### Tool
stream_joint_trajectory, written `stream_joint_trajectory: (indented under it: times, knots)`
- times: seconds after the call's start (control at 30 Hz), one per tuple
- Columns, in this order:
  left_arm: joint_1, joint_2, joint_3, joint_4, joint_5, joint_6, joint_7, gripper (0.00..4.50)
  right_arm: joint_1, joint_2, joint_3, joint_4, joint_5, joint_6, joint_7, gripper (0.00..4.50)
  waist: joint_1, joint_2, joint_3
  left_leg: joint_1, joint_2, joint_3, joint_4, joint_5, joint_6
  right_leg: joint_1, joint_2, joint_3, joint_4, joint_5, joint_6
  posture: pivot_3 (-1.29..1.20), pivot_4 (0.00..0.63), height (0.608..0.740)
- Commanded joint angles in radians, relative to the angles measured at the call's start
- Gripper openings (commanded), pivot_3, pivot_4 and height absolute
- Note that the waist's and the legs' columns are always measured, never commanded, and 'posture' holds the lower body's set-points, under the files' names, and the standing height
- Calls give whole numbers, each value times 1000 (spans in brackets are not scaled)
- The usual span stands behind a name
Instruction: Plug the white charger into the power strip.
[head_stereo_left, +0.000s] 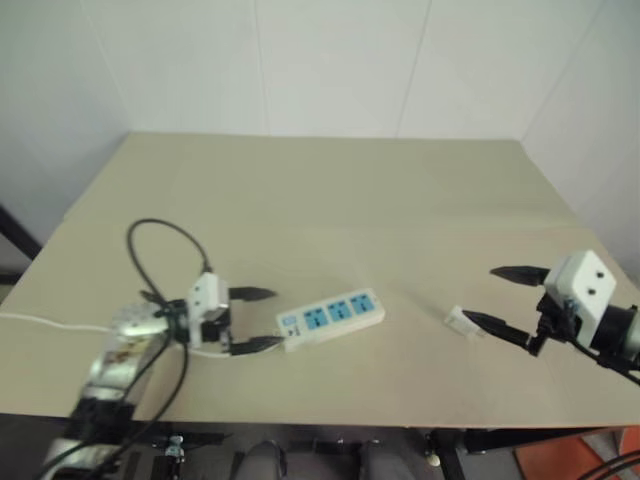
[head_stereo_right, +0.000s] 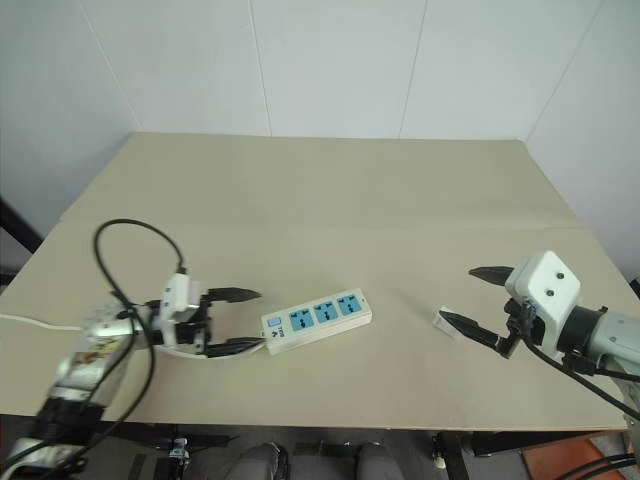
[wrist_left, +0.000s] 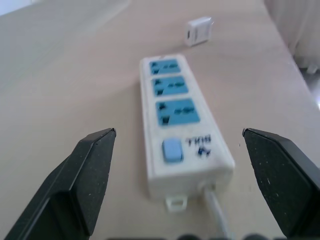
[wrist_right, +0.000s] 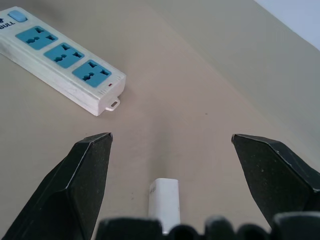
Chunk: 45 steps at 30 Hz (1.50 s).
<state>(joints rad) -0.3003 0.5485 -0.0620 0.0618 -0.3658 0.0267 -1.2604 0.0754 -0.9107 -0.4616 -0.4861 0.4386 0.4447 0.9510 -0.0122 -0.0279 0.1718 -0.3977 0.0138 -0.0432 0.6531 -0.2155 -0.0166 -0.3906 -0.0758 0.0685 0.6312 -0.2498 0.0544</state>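
Observation:
The power strip (head_stereo_left: 332, 318), a white bar with three blue socket faces, lies flat near the table's front edge, left of centre. My left gripper (head_stereo_left: 257, 320) is open just beyond the strip's switch end, its fingers level and apart from it, nothing between them. The white charger (head_stereo_left: 460, 320) lies on the table to the right of the strip. My right gripper (head_stereo_left: 500, 298) is open well above the table; in the right wrist view the charger (wrist_right: 165, 204) lies low between the fingers, not gripped. The left wrist view shows the strip (wrist_left: 176, 117) with the charger (wrist_left: 198, 31) past its far end.
The strip's thin white cord (head_stereo_left: 45, 322) runs off the table's left edge. A black cable (head_stereo_left: 150, 250) loops over the tabletop behind my left arm. The beige table (head_stereo_left: 330, 200) ends at white walls behind and on the right.

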Motion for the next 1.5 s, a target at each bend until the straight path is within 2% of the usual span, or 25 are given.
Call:
stream_joint_trajectory:
  times: [0.03, 0.13, 0.3, 0.57, 0.8, 0.97, 1.13, 1.23, 1.37, 1.5]
  knots:
    - [-22, -63, -37, 34, 55, -83, 57, 4407, -8, -2, -19, -39, 24, -1, -12, 4500, -3, 0, 0, 0, 0, 0, 0, 0, 0, 0, 0, 0, 0, 0, 0, 0, 150, 740]
    - [-16, -110, -43, 70, 62, -98, 89, 4407, -1, 0, -27, -47, 31, 1, -15, 4500, -5, 0, 0, 0, 0, 0, 0, 0, 0, 0, 1, 0, 0, 1, 0, 0, 150, 740]
    - [10, -126, -46, 146, 107, -168, 127, 4407, 5, -2, -34, -55, 41, 4, -20, 4500, -4, 0, 0, 0, 0, -1, 0, 0, 0, 0, 0, 0, 0, 0, 0, 0, 150, 740]
    - [50, -111, -46, 192, 110, -203, 127, 4407, -17, -3, -14, -47, 47, 0, -22, 4500, -2, 0, 0, 0, 0, -1, 1, 0, 0, 0, 0, 0, 0, 1, 0, 0, 150, 740]
    - [70, -86, -95, 257, 163, -191, 106, 4407, -37, -6, -9, -51, 56, 3, -26, 4500, -3, 3, -3, 3, 0, -1, 1, 0, 0, 2, 0, 0, 0, 0, 1, 0, 150, 740]
    - [57, -106, -87, 278, 164, -191, 146, 3318, -44, -7, -2, -49, 55, -1, -28, 4500, -5, 10, -7, 5, 0, 0, 0, 0, 0, 4, 1, 1, 1, -2, 5, 0, 150, 740]
    - [-17, -162, -80, 297, 132, -209, 138, 3319, -75, -10, 19, -27, 61, -5, -18, 4500, 0, 14, -9, 7, -1, 0, 1, 0, 0, 5, 0, 2, 1, -2, 6, 0, 150, 740]
    - [-69, -171, -113, 300, 128, -215, 59, 3319, -108, -38, 46, 13, 69, -24, 47, 4500, 6, 13, -9, 5, -1, 0, 1, 0, 0, 5, 0, 1, 0, -1, 6, 0, 150, 740]
    - [-151, -154, -164, 375, 154, -250, -66, 3319, -218, -88, 134, 96, 67, -17, 126, 4500, 2, 11, -8, -2, -1, 0, 6, 0, 1, 1, 0, 1, -2, 1, 6, 0, 150, 740]
    - [-219, -158, -189, 481, 192, -318, -122, 3319, -343, -142, 231, 133, 69, 83, 143, 4500, -1, 10, -7, -2, -1, 0, 6, 0, 1, 1, 0, 1, -2, 3, 3, 0, 150, 740]
